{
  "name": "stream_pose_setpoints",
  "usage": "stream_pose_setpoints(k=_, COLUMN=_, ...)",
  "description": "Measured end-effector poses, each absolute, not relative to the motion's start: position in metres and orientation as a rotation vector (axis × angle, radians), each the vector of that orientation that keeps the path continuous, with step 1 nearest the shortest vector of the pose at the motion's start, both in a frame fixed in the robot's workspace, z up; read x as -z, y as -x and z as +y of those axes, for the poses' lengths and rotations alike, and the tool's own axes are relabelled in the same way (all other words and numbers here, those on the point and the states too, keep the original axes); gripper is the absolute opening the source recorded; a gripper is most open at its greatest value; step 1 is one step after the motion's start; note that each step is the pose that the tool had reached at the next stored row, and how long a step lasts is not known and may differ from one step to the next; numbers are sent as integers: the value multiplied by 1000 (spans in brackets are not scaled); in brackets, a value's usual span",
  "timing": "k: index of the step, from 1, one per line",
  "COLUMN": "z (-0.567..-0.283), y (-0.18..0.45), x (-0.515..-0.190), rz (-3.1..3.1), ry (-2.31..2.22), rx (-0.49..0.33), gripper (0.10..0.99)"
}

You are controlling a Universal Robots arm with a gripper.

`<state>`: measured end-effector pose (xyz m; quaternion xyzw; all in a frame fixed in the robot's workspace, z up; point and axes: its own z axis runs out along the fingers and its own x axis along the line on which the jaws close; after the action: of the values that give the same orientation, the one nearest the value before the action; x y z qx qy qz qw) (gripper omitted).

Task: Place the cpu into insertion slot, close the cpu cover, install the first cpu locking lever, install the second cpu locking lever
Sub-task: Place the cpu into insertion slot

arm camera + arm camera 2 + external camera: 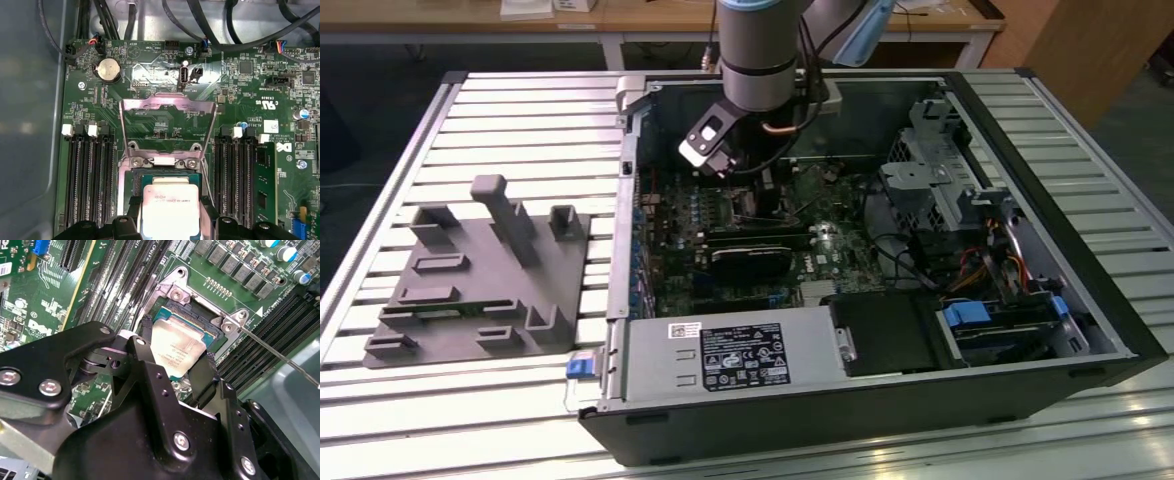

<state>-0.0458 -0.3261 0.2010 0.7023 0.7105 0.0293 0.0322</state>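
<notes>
The first step, placing the cpu, is judged to be in hand. The cpu (170, 207) is pinched by two opposite edges between the jaws of the gripper (178, 341) and is held directly over the insertion slot (187, 309), low within its rim. Whether it already rests on the socket floor cannot be told. The cpu cover (167, 104) is seen swung up and open on its hinge beyond the socket, and a thin metal lever (280, 356) is seen swung out to one side, so neither is closed yet. The seating is judged to call for a level plate, squared to the socket's dark frame, with the fingers (202, 382) kept off the rim. Room is tight: memory slots (87, 185) run close along both sides, while free space is left above, inside the open computer case (854, 425).
</notes>
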Motion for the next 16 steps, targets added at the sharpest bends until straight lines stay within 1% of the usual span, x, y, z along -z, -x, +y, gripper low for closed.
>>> stream_pose_setpoints(k=16, z=-323, y=47, x=-194, rz=2183, ry=-2167, rx=-90, gripper=541)
